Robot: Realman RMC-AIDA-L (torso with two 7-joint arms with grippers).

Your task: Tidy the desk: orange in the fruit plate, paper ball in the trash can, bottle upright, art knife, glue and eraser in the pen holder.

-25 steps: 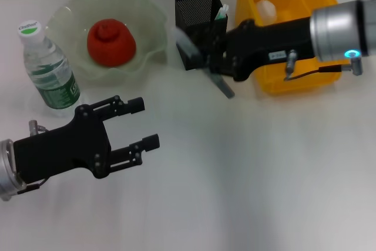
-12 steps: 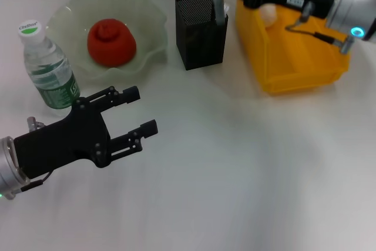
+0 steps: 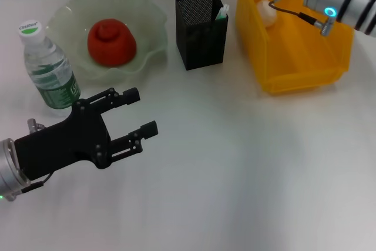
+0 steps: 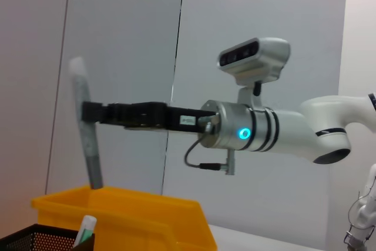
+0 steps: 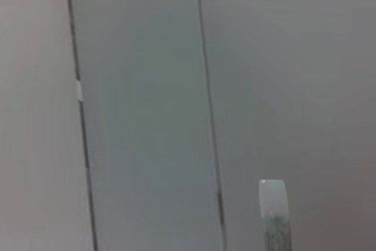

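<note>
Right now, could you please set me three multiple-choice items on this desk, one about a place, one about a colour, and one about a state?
1. Where does the orange lie?
A. in the fruit plate
B. in the trash can
C. on the bare desk

2. What colour is the trash can?
A. black
B. yellow
C. green

3. How does the bottle stand?
A. on its side
B. upside down
C. upright

Answers: 1 A, the red-orange fruit sits inside the ruffled green dish. 2 B, the bin beside the pen holder is bright yellow. 3 C, its white cap points up, beside the plate.
</note>
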